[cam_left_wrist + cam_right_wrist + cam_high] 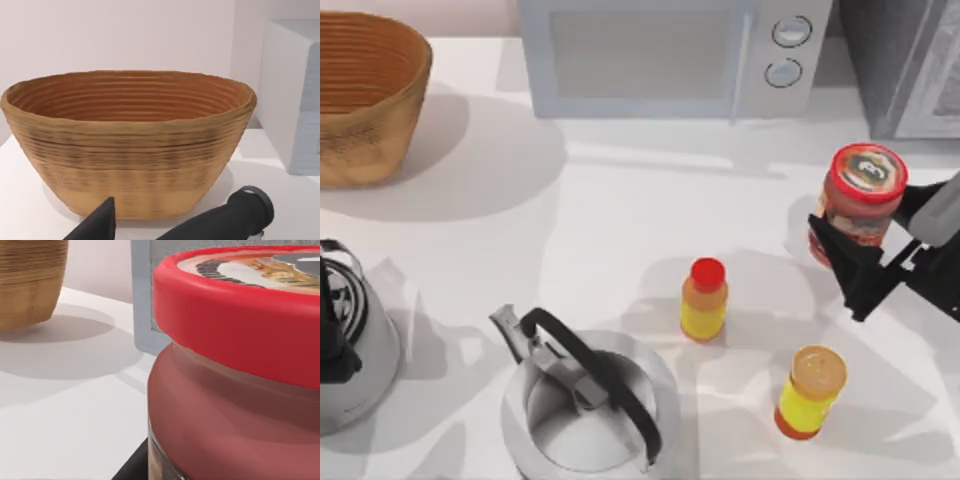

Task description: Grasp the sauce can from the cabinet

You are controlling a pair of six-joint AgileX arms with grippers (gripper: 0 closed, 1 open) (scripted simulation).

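The right gripper (855, 262) pinches the sauce can (860, 205) low on its side, so the can could tip if the hold slips. The yellow bottle with a red cap (704, 299) and another with an orange cap (811, 392) stand near, below the gripper. The left gripper (165, 225) idles by the basket (127, 145), fingers unclear.

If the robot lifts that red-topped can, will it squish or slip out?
Probably no squishing: the sauce can looks like a stiff, short cylinder. Its side looks smooth and round, so it might slip or turn between the right gripper's dark fingers. Being wide and squat, it likely stands steady when set down, but would roll on its side.
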